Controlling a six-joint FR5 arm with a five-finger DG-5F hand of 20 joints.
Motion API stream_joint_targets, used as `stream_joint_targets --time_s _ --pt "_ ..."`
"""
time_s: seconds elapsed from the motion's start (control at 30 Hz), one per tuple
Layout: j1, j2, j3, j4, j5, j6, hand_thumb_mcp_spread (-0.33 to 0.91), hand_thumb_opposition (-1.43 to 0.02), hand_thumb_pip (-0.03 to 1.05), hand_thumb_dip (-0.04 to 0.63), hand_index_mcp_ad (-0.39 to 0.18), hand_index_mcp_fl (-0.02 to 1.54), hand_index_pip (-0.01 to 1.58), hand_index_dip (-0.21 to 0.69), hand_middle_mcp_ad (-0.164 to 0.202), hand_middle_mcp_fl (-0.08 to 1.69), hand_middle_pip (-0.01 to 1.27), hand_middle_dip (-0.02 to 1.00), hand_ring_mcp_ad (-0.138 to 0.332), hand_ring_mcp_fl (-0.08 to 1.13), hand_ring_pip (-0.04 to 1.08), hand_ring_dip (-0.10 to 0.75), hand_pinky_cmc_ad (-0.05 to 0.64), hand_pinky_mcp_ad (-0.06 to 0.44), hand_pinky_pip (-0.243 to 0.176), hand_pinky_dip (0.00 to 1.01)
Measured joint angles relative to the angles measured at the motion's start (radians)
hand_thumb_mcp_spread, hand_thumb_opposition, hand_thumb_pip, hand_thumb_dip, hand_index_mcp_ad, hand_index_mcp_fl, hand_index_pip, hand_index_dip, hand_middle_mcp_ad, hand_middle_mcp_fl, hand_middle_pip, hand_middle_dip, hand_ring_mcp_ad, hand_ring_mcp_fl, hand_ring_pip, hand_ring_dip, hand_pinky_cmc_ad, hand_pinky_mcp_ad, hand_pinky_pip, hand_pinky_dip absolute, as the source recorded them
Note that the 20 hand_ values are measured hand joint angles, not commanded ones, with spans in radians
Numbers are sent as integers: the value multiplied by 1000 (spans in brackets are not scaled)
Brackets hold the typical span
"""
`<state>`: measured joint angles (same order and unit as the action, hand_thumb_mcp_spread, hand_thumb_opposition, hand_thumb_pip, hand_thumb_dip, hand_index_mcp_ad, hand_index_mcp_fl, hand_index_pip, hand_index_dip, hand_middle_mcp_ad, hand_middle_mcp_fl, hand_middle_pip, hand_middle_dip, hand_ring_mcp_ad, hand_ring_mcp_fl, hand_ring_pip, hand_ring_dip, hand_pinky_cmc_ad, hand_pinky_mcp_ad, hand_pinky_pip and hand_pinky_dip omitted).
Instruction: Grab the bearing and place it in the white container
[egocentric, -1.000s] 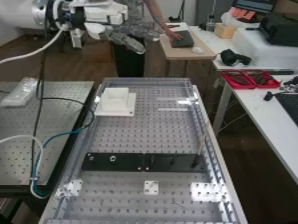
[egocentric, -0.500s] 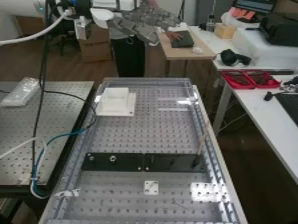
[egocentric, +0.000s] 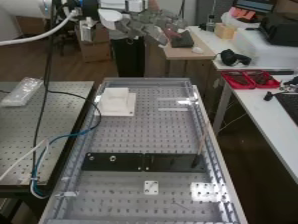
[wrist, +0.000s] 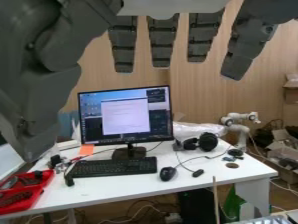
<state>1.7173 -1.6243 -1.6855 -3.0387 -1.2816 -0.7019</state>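
At the top of the high view, the dark grey hand (egocentric: 148, 25) is high above and beyond the far end of the bench, well away from the white container. Its fingers are extended and loosely spread. In the wrist view the hand (wrist: 163, 42) shows straight fingers and a thumb standing apart, with nothing between them. The white container (egocentric: 116, 101) stands on its pale base near the bench's far left corner. On the flat black bar (egocentric: 169, 162) sit the smaller nut (egocentric: 91, 158) and the larger nut (egocentric: 113, 158).
A thin stick (egocentric: 201, 145) rises at the bar's right end. Cables (egocentric: 43, 110) hang at the bench's left side. A white side table (egocentric: 256, 112) bears red trays (egocentric: 249, 79). A monitor (wrist: 125, 116) and keyboard (wrist: 113, 167) stand before the hand in the wrist view.
In the high view the hand has moved to the right and slightly up, its fingers still extended. The hanging cables have shifted with the arm. The container and both nuts have kept their places.
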Motion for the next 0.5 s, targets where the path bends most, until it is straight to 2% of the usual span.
stream_joint_targets --time_s 0.5 --pt "-18 -6 14 -6 -30 -14 171 -771 511 134 -120 138 86 188 72 19 138 173 162 -3 96 75 412 325 -96 347"
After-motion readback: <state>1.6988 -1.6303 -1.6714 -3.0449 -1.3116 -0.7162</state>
